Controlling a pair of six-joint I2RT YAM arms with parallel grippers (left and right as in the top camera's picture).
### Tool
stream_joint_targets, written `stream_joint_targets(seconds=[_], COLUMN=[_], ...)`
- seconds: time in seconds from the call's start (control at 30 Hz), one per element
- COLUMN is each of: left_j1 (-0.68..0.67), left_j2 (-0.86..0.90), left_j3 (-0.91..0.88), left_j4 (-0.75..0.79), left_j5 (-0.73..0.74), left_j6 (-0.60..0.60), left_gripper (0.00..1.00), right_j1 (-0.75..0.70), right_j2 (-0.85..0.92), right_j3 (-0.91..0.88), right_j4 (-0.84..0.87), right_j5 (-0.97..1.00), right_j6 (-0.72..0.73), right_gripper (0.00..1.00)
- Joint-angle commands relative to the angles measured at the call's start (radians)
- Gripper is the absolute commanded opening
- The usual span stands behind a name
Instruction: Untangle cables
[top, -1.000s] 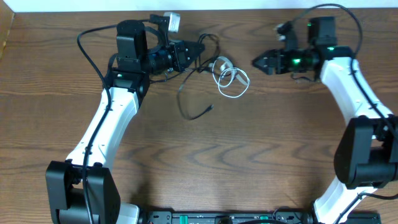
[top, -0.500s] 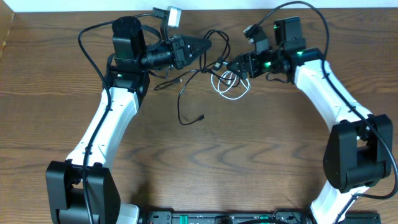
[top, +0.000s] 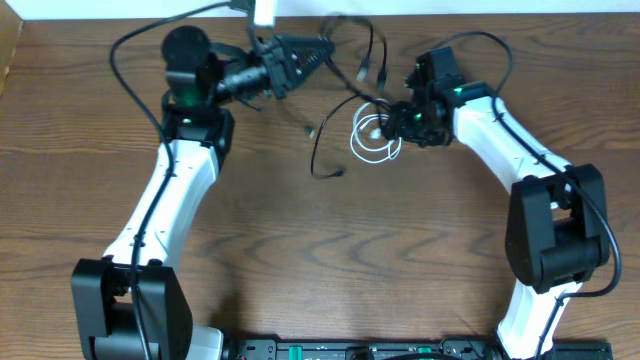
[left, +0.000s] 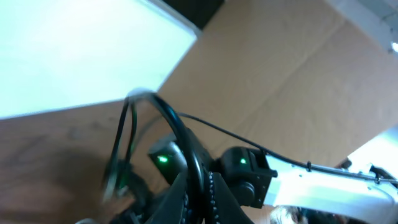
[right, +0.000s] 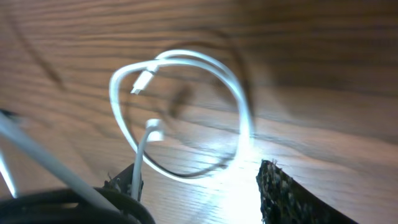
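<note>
Two cables are in front of me on the wooden table (top: 330, 260), one black and one white, and I have two pincers over them.

On my left, the left pincer (top: 316, 51) is near the far edge of the table, its fingers pressed together on the black cable (top: 314, 152). In the left wrist view that cable (left: 180, 134) runs straight out from between my closed fingertips and arcs upward. From above, it rises in one loop beyond the pincer, then drops onto the table and trails toward me, with one free end lying on the wood, apart from the white coil.

Further right, the white cable (top: 356, 140) lies on the table in a loose coil of about two turns. My right pincer (top: 393, 120) is right at the coil's right side. In the right wrist view my two fingers (right: 286, 193) stand apart, clamping nothing, and the near edge of the white cable (right: 242, 112) lies between them. Its two small plug ends (right: 152, 127) sit inside the ring.
</note>
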Motion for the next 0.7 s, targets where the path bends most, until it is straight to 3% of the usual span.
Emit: stream_joint_targets(seconds=[0.0,0.2,0.5,0.6,0.67], left_j1=[0.084,0.162,0.175,0.175,0.172], left_j2=[-0.027,-0.027,-0.026,-0.026,-0.026], left_j3=[0.022,0.023,0.022,0.022,0.022], left_j4=[0.085,0.082,0.076,0.060,0.019], left_j5=[-0.035,-0.028,-0.029,-0.029,-0.029], left_j6=[-0.142,-0.169,-0.163,-0.163,-0.152], left_gripper=[0.07,0.08,0.07,0.08,0.07], right_j1=[-0.082,-0.197,-0.327,-0.336,-0.332], right_j2=[0.008,0.008,0.008,0.008,0.008], right_j3=[0.000,-0.001,-0.001,-0.001,-0.001], right_j4=[-0.042,-0.099,-0.130,-0.116,-0.104], right_j5=[0.162,0.216,0.257,0.113,-0.055], right_j6=[0.058,-0.011,-0.133,-0.259,-0.368], right_gripper=[0.54,0.54,0.58,0.59,0.53])
